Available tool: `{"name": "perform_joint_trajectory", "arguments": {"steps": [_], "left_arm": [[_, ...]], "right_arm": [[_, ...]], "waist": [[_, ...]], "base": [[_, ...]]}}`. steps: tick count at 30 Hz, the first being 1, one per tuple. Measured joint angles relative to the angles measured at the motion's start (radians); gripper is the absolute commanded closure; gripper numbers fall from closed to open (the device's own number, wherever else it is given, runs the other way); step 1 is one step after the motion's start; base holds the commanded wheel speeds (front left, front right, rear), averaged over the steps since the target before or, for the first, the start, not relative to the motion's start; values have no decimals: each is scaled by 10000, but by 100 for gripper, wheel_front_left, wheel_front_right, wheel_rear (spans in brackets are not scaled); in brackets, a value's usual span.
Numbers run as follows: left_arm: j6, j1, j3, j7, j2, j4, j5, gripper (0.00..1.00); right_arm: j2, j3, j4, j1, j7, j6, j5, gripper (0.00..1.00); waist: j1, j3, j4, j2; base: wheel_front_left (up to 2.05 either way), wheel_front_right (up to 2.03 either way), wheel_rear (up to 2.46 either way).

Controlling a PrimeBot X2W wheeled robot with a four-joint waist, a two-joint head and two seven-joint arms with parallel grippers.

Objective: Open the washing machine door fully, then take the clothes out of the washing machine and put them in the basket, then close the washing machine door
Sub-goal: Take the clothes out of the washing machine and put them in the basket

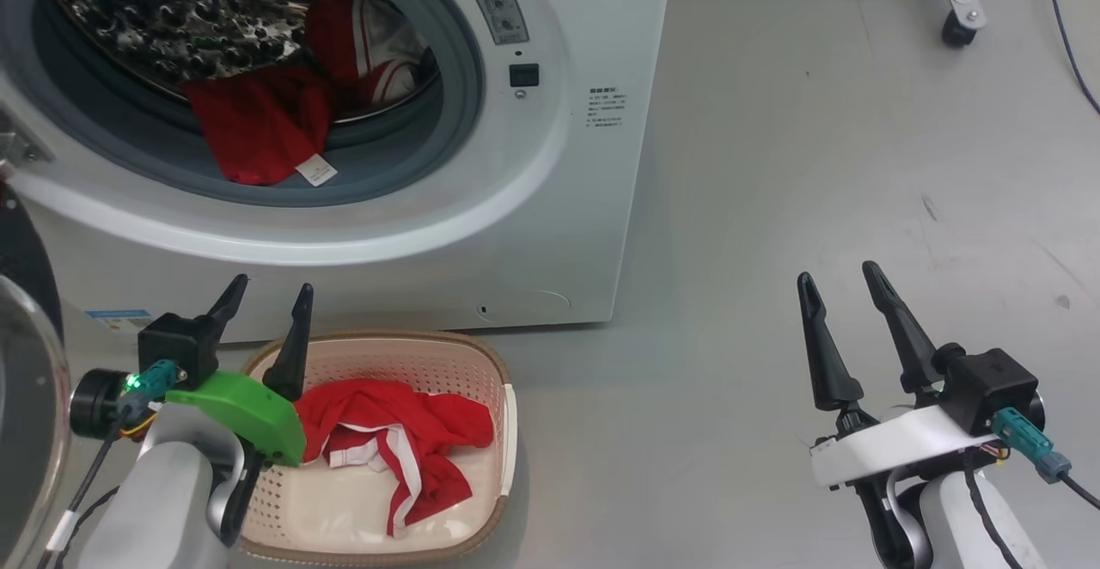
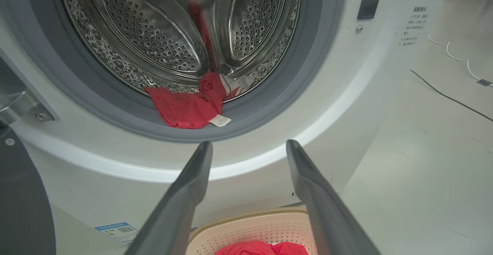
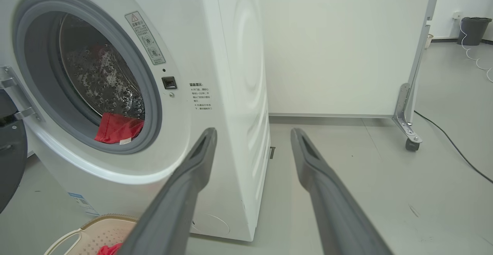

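One white washing machine (image 1: pixel 481 234) stands at eleven o'clock, its black door (image 1: pixel 19 260) swung open at nine. Two red garments (image 1: pixel 258 126) sit in the drum mouth, one draped over the grey ring (image 1: pixel 404 178). One cream basket (image 1: pixel 503 380) at seven holds one red striped garment (image 1: pixel 404 431). The left gripper (image 1: pixel 272 284) over the basket and the right gripper (image 1: pixel 836 272) at four both have their fingers spread, empty.

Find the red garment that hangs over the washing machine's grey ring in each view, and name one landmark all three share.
Head view: red garment, upper left.
Left wrist view: just left of centre.
Right wrist view: left side, about mid-height.
Shared landmark: black latch socket, above and right of it in each view.
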Motion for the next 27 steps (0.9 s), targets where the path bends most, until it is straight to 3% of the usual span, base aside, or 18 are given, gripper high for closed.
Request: {"name": "perform_joint_trajectory", "arguments": {"steps": [12, 27], "left_arm": [[293, 1074, 395, -21, -117, -1438, 228, 0], [683, 2292, 974, -29, -430, -2604, 456, 0]], "right_arm": [[-19, -52, 8, 487, 0, 46, 0, 0], [-13, -94, -8, 860, 0, 46, 25, 0]], "waist": [[0, -811, 617, 0], [0, -1252, 631, 0]], "base": [[0, 0, 0], [0, 0, 0]]}}
